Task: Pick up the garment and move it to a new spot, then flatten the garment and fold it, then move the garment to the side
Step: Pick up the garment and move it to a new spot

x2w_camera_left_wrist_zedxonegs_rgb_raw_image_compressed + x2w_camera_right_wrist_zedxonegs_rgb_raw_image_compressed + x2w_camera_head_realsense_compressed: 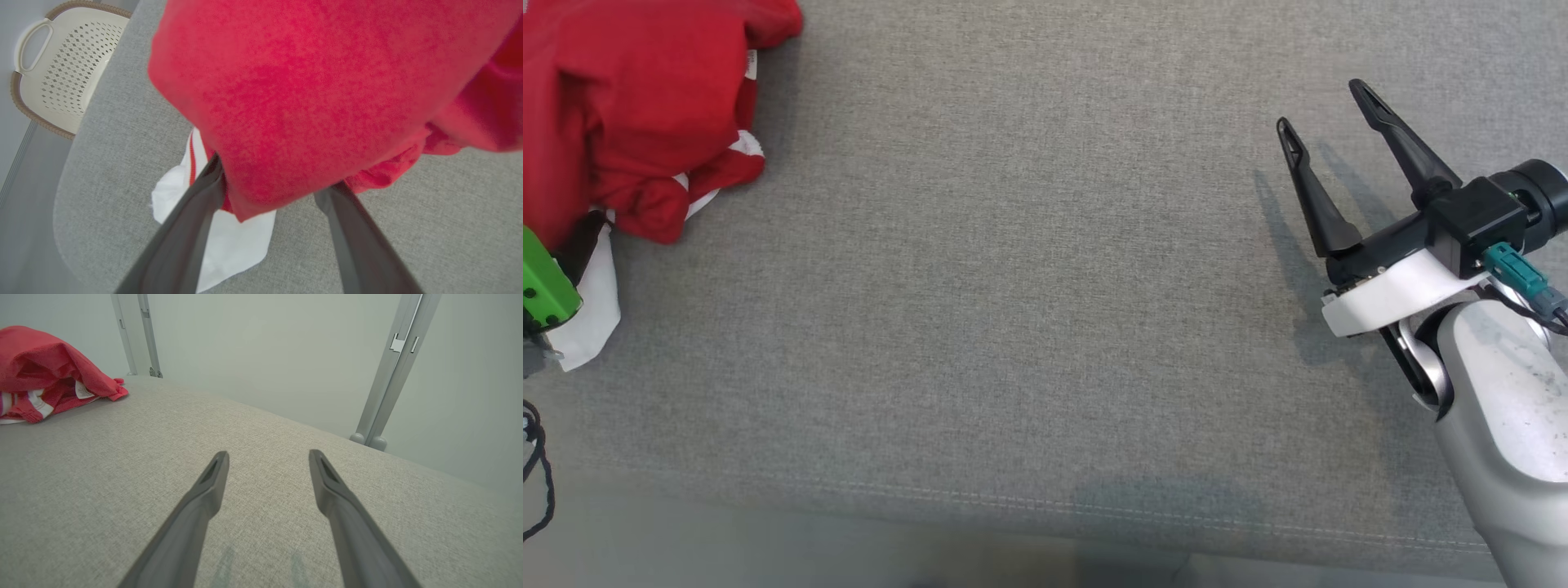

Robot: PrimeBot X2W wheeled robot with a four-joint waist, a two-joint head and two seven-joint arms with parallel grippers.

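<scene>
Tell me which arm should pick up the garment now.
Left. The left pincer stands open astride a fold of the red garment; the right pincer is open over the grey surface, far from it.

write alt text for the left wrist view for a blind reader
A bunched red garment lies between the left gripper's two wide-spread dark fingers, its white part spilling onto the grey fabric surface. A cream perforated basket sits beyond the surface's edge, upper left.

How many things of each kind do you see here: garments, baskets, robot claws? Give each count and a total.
Garment: 1
Basket: 1
Claws: 2 (left claw, right claw)
Total: 4
</scene>
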